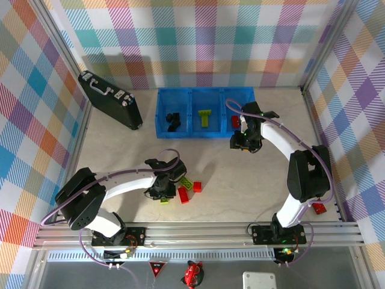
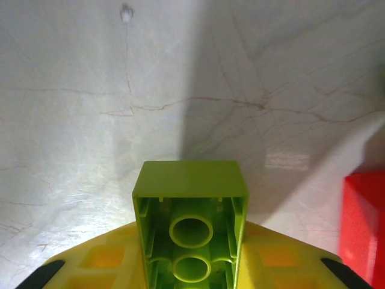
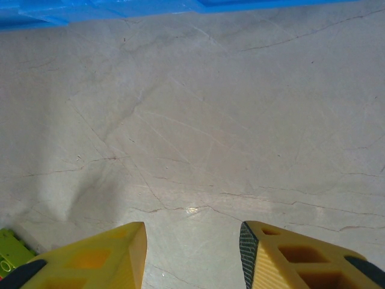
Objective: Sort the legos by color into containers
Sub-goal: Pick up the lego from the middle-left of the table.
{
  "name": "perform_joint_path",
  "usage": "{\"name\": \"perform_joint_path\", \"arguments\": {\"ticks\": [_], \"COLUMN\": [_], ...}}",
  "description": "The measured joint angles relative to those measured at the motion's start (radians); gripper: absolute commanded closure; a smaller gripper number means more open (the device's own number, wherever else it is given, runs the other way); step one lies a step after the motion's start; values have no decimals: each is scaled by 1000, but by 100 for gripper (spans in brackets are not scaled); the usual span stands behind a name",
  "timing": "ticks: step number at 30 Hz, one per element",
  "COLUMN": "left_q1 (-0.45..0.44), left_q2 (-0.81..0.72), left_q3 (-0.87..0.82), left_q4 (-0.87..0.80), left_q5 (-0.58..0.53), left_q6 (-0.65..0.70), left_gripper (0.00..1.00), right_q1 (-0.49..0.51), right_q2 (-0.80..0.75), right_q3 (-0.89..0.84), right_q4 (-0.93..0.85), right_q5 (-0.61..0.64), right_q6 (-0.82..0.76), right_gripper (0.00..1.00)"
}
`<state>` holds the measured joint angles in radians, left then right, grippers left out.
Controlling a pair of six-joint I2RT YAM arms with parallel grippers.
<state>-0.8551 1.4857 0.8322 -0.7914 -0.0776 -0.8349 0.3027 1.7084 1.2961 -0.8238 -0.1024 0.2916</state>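
Lime-green plastic brick [image 2: 190, 229] sits closest to your left wrist camera, clamped between the yellow fingers [image 2: 90, 265] of the left gripper [image 2: 190, 274]. You see its hollow underside: thin glossy walls and two round tubes in a row, with a smooth flat face on the far end. A boxy red plastic brick [image 2: 364, 223] shows at the right edge of that view.

From above, your left gripper [image 1: 161, 191] is low over the pale, marble-veined table [image 1: 120, 150], in the near middle. Just beside it lie a flat lime-green piece [image 1: 187, 182] and two red bricks [image 1: 183, 194]. One more small red brick [image 1: 319, 208] lies well apart, by the right wall.

Your right gripper [image 3: 192, 247] is released, its ribbed yellow fingers spread with bare table between them. In the top view it [image 1: 243, 143] hangs just in front of the bright blue plastic tray [image 1: 204, 91], near the right compartment.

That tray has low walls and three oblong compartments:
- The left one holds a black brick [image 1: 174, 120].
- The middle one holds a lime-green T-shaped piece [image 1: 206, 117].
- The right one holds a red block [image 1: 236, 121], partly hidden by the arm.

A black hard case with metal latches [image 1: 110, 99] lies tilted at the far left.
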Motion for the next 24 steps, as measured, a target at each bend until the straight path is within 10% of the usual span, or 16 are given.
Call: {"name": "perform_joint_path", "arguments": {"ticks": [24], "left_q1": [8], "left_q2": [332], "left_q3": [545], "left_q4": [-67], "left_q5": [-39], "left_q6": [275], "left_gripper": [67], "right_q1": [0], "right_q2": [-200], "right_q3": [-142], "right_q4": [-58], "right_q5": [94], "right_q6": [26], "right_gripper": [53]}}
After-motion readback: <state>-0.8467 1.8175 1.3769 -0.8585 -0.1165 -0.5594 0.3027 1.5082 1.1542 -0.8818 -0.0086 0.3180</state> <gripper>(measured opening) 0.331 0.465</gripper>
